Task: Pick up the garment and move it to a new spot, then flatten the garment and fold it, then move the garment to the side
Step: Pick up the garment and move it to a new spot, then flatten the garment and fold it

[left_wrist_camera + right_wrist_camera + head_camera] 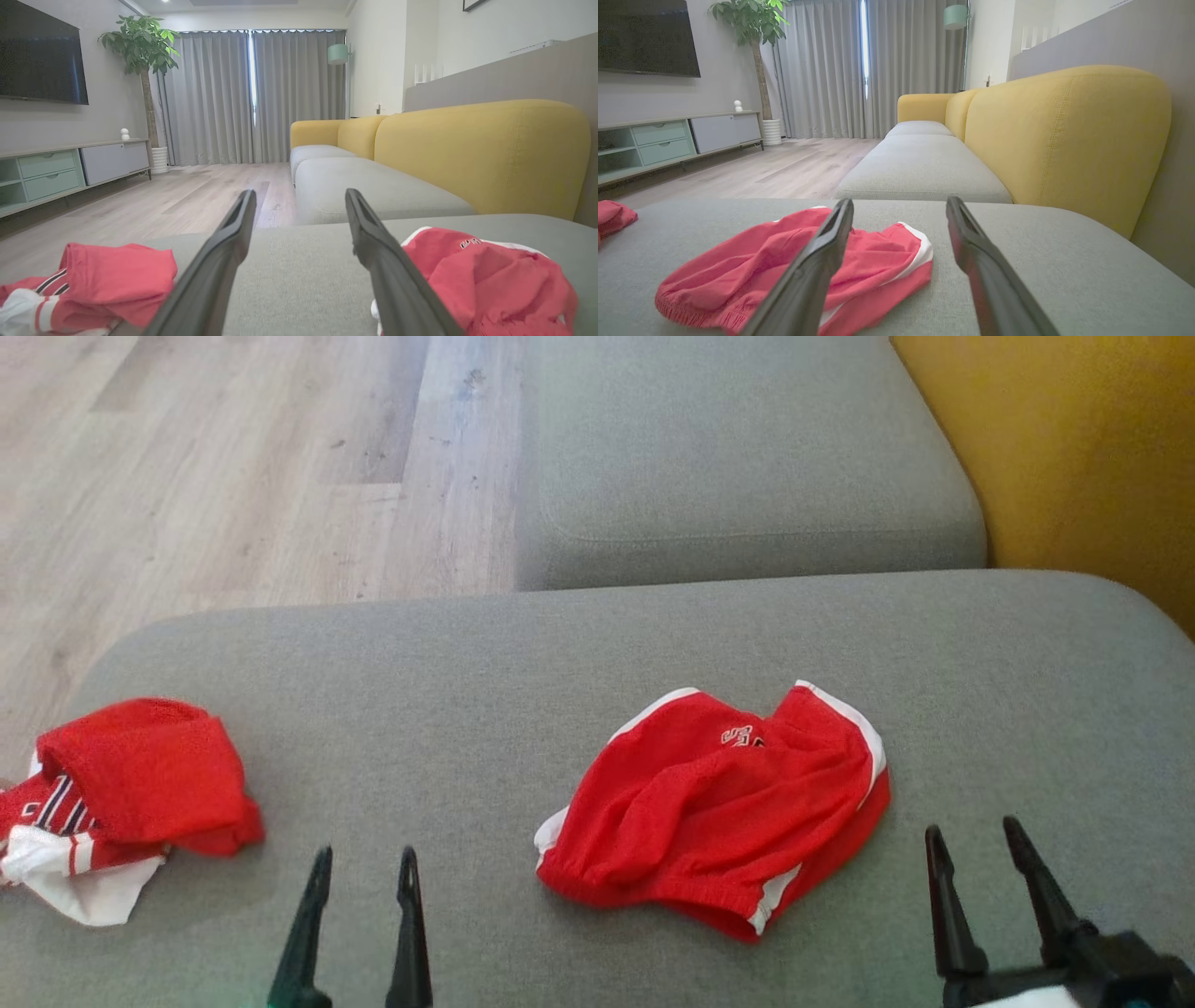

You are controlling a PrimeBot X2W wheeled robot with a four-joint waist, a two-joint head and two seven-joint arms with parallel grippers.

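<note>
The garment (719,803), red with white side trim and an elastic waistband, lies crumpled on the grey cushion (523,672), right of centre. My left gripper (366,851) is open near the front edge, to the garment's left and apart from it. My right gripper (973,828) is open just past the garment's right edge, not touching it. In the left wrist view the garment (490,275) lies right of the open left gripper (300,193). In the right wrist view the garment (784,270) lies low and left, partly behind the left finger of the open right gripper (899,201).
A second red, white and striped garment (131,793) is bunched at the cushion's left edge. Beyond are another grey seat cushion (747,457), the yellow backrest (1074,448) at the right, and wooden floor (233,457) at the left. A TV cabinet (56,172) stands far off.
</note>
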